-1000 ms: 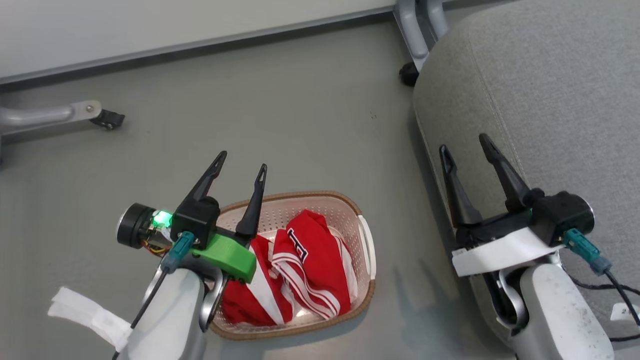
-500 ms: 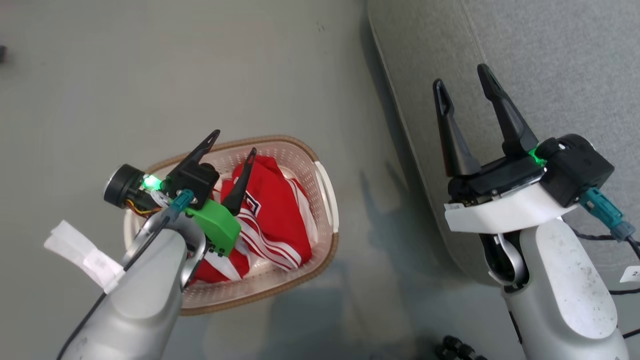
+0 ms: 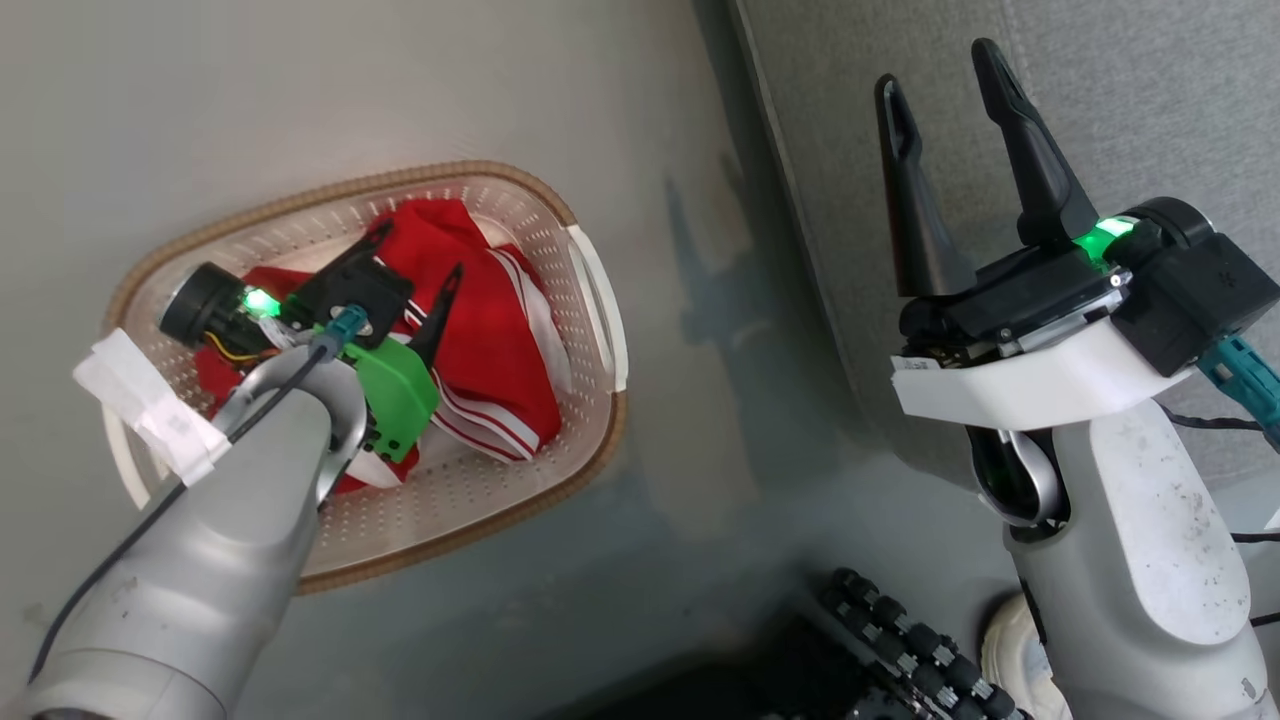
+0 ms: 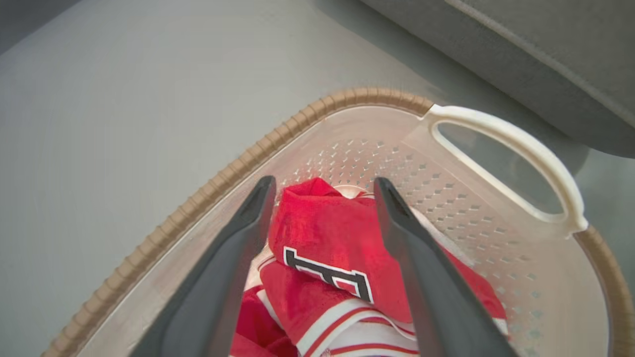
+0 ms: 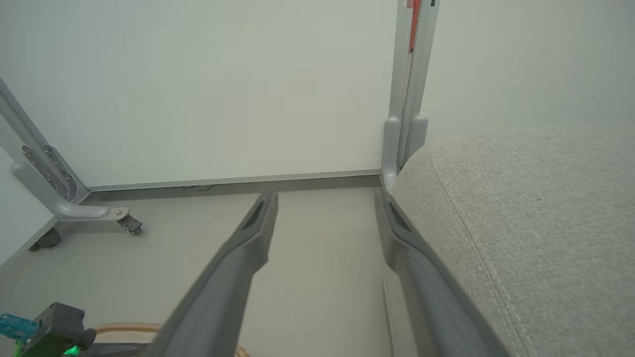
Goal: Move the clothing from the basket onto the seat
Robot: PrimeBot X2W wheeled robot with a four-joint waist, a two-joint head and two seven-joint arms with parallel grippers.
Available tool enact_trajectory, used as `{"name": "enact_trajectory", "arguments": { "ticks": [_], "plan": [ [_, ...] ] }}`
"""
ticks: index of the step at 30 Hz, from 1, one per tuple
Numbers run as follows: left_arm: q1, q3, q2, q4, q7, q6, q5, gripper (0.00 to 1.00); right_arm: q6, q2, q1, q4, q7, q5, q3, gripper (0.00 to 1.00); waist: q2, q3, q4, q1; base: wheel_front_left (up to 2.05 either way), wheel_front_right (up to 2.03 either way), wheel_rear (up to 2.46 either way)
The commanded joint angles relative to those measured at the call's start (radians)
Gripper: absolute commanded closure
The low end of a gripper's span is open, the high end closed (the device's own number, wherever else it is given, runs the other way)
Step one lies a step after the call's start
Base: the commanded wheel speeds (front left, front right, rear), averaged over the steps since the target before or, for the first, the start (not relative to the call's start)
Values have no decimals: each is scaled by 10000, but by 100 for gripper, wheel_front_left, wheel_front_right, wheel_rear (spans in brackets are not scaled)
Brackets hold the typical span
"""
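While the clothing (image 3: 490,330) lies bunched in the basket (image 3: 470,490), none yet on the seat (image 3: 1150,100) at right, left gripper (image 3: 420,248) hangs spread over it; right gripper (image 3: 936,65) spread, empty.

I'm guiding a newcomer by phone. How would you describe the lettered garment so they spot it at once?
Beside the large grey seat, a cream perforated basket with a brown rim stands on the floor. Red clothing with white stripes lies heaped inside; the lettered garment is the piece framed by the open left gripper. It is the one showing dark-and-white lettering.
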Motion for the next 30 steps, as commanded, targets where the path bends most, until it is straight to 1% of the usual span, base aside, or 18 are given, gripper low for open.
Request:
{"name": "enact_trajectory", "arguments": {
  "ticks": [1,12,15,24,26,30],
  "plan": [
    [-319,-120,132,304,7,-27,-61,0,-3,-11,-167,-60,-46,61,18,0,0,778,-336,-2,0,0,0],
    [-1502,-1141,-116,2255,78,-28,-650,0,-3,-14,-331,-329,-46,142,42,0,0,1660,-360,-2,0,0,0],
    [-1836,-1439,-203,2692,357,-28,-721,0,-3,-14,-354,-377,-47,149,44,0,0,1884,-299,-2,0,0,0],
    [-2370,-1887,-389,3329,975,-5,-599,0,-3,-16,-380,-470,-46,121,60,0,0,2195,-147,-2,0,0,0],
    [-2382,-2045,-427,3421,1389,-10,-515,0,-3,-17,-382,-504,-46,77,27,0,0,2245,-113,-2,0,0,0],
    [-2511,-2357,-602,3477,1740,13,-319,0,-3,-16,-370,-551,-46,11,-25,0,0,2299,-24,-2,0,0,0]
  ]
}}
